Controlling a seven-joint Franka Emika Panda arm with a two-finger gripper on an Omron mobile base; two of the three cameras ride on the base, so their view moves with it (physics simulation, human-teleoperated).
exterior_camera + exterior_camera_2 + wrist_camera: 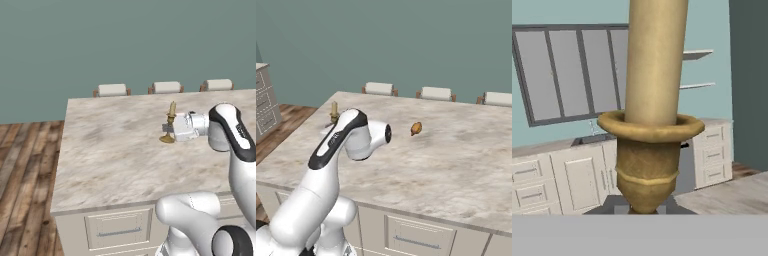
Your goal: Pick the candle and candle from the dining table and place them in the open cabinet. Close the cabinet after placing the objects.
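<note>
Step in hand: picking up the first candle. The arm reaches sideways across the dining table (110, 145), and the gripper (173, 127) meets the slim tan candle (172, 109) at the thin stem of its brass holder (167, 138). The base of the holder appears to sit on the marble top, toward the far side. The jaws are drawn nearly together, and from the hand view, where candle and brass cup (649, 127) loom right in front, I judge them clamped on the stem.

Next move, as I judge it: lift straight up, keep the candle upright, then carry it to the cabinet.

View differences: the left base view shows the contact point plainly. In the right base view the arm covers it, leaving the candle top (334, 108) peeking above; that view adds a small brown oval thing (416, 129) on the table, well apart from the candle.
</note>
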